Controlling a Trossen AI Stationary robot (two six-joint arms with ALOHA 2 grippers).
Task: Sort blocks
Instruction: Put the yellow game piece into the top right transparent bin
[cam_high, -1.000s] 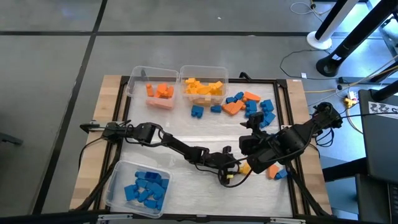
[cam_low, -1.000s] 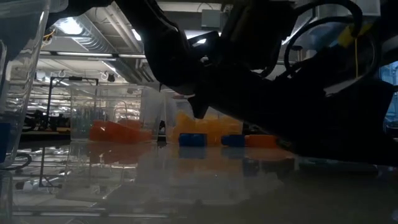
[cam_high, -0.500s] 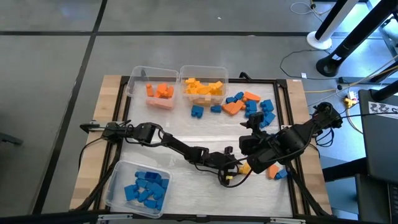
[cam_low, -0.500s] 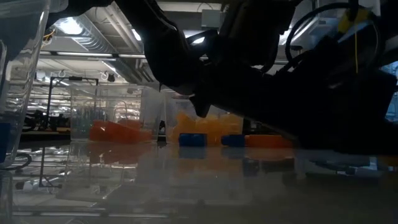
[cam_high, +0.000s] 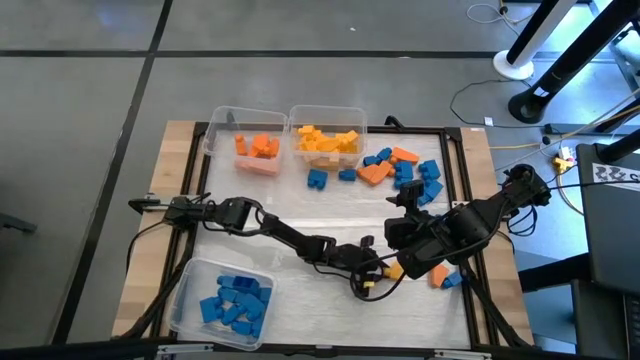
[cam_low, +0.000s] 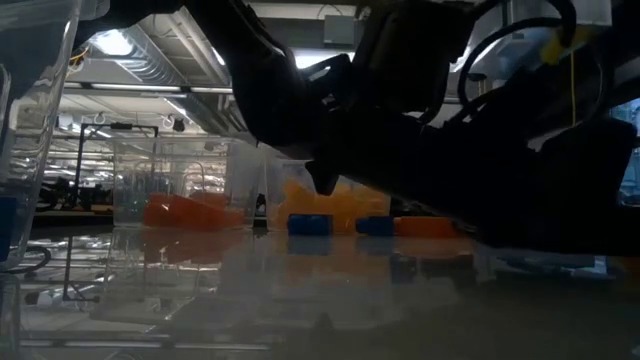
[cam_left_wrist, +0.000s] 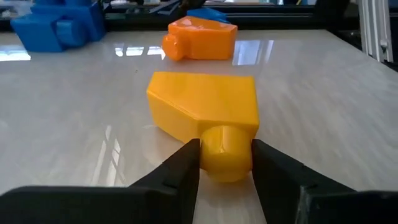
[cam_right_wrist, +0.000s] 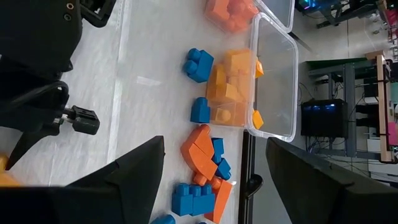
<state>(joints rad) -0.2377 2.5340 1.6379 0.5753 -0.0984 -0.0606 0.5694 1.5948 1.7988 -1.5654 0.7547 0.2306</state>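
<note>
Left wrist view: left hand (cam_left_wrist: 225, 163) pinches the stud of a yellow block (cam_left_wrist: 205, 115) lying on the surface (cam_left_wrist: 74, 124). Right hand (cam_right_wrist: 214, 168) spread, hovering alongside.

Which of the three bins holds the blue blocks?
The near-left bin, standing alone by the table's front edge; the two bins at the far edge hold orange and yellow blocks.

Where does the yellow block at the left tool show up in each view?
High: yellow block between the two arms, near the front edge.
Low: hidden behind the dark arms.
Left wrist: centre, its stud between the left tool.
Right wrist: cannot tell.
Shared landmark: lone orange block just beyond.
</note>
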